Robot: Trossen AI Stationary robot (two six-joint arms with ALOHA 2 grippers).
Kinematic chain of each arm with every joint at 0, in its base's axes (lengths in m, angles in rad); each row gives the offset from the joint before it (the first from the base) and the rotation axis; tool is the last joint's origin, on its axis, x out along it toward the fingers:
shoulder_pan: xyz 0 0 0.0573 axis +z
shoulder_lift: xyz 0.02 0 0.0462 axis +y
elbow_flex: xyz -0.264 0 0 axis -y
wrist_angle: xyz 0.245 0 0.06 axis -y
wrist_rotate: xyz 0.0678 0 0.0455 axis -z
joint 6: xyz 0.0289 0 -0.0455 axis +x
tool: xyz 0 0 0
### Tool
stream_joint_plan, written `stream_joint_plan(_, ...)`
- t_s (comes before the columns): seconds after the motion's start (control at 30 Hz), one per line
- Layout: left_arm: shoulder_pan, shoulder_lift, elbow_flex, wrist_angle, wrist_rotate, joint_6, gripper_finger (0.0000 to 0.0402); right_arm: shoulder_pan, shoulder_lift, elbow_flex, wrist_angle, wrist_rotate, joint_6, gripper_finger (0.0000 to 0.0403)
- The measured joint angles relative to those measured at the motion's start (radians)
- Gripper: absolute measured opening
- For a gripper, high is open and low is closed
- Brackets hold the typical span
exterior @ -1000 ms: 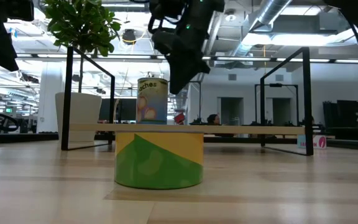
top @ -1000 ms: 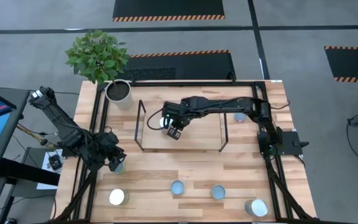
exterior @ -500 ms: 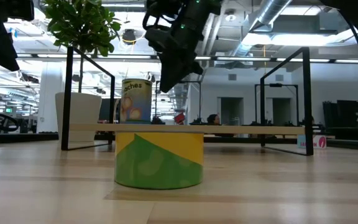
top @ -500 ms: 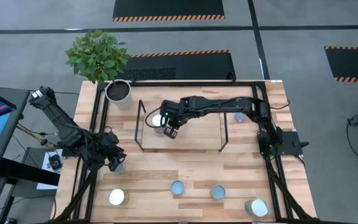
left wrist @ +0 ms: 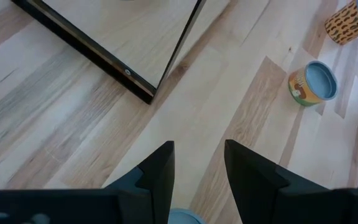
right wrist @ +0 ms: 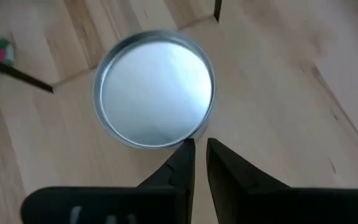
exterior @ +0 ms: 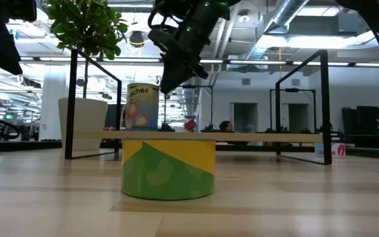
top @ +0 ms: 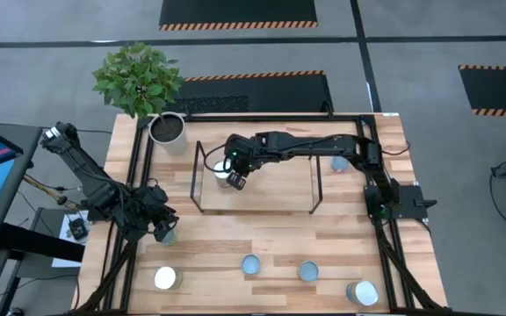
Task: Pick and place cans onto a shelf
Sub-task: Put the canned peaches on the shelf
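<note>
My right gripper [top: 234, 179] hangs over the left part of the shelf [top: 279, 195], fingers pinched nearly together and gripping nothing — the right wrist view shows the fingertips [right wrist: 185, 155] just beside the rim of a silver-topped can [right wrist: 155, 98], not around it. That can [exterior: 142, 106] stands upright on the shelf board [exterior: 255, 137], peach label facing out in the low view, with the gripper [exterior: 166, 82] above and to its side.

My left gripper [top: 162, 230] hangs well above the table at its left edge, fingers [left wrist: 158, 171] parted, with a blue-topped can [top: 169, 234] on the table well below it.

Other cans on the table — one white-topped [top: 165, 278], three blue-topped along the front [top: 250, 263] [top: 308, 270] [top: 362, 293], one by the shelf's right end [top: 339, 164]. Plant pot [top: 168, 129] at the back left corner.
</note>
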Motion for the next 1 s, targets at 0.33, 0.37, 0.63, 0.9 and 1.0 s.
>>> stream_joint_plan(0.33, 0.0, 0.0, 0.0, 0.0, -0.008, 0.0, 0.0128, 0.001, 0.0, 0.0, 0.028, -0.029, 0.0, 0.0066)
stream_joint_plan(0.37, 0.0, 0.0, 0.0, 0.0, -0.008, 0.0, 0.0128, 0.001, 0.0, 0.0, 0.028, -0.028, 0.0, 0.0066)
stream_joint_plan(0.63, 0.0, 0.0, 0.0, 0.0, -0.008, 0.0, 0.0128, 0.009, 0.027, -0.002, 0.03, -0.029, 0.007, 0.0066)
stream_joint_plan(0.9, 0.0, 0.0, 0.0, 0.0, -0.008, 0.001, 0.0128, 0.021, 0.039, 0.003, 0.079, -0.028, 0.008, 0.0066)
stream_joint_plan(1.0, 0.0, 0.0, 0.0, 0.0, -0.008, 0.004, 0.0128, 0.02, 0.039, 0.002, 0.084, -0.028, 0.008, 0.0066)
